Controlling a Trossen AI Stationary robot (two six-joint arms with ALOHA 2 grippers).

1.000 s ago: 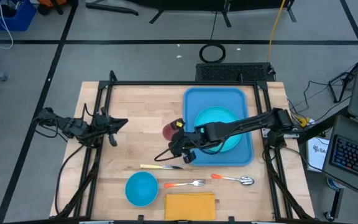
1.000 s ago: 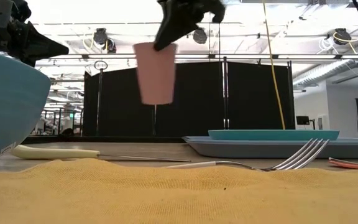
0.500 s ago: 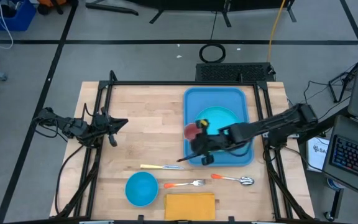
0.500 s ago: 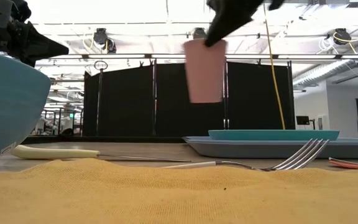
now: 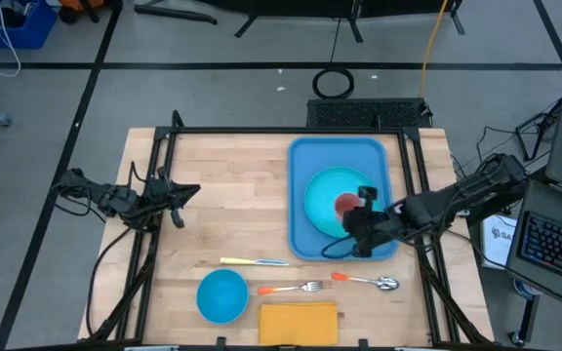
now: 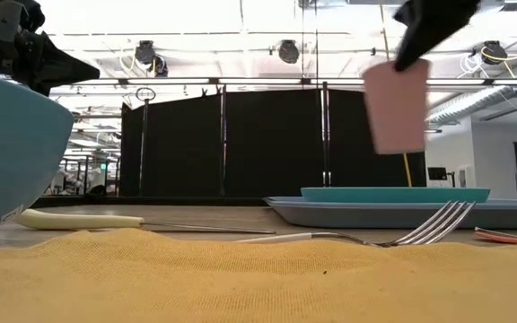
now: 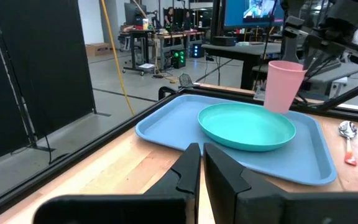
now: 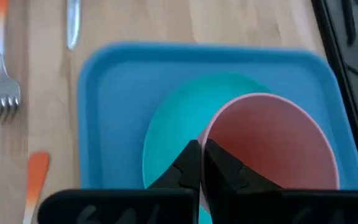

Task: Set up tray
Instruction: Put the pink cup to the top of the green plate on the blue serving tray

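Right claw (image 5: pixel 361 220) pinching pink cup (image 6: pixel 395 106) rim above plate (image 5: pixel 340 202) on tray (image 5: pixel 310 156); an off-centre release could tip it.

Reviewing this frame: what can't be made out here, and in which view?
- Low view: the right gripper holding the pink cup is cut off by the top edge.
- Low view: the tray floor and the plate top are edge-on.
- Low view: the bowl is cropped by the left edge; the napkin hides the table behind it.
- Right wrist view: the cup hides part of the plate.
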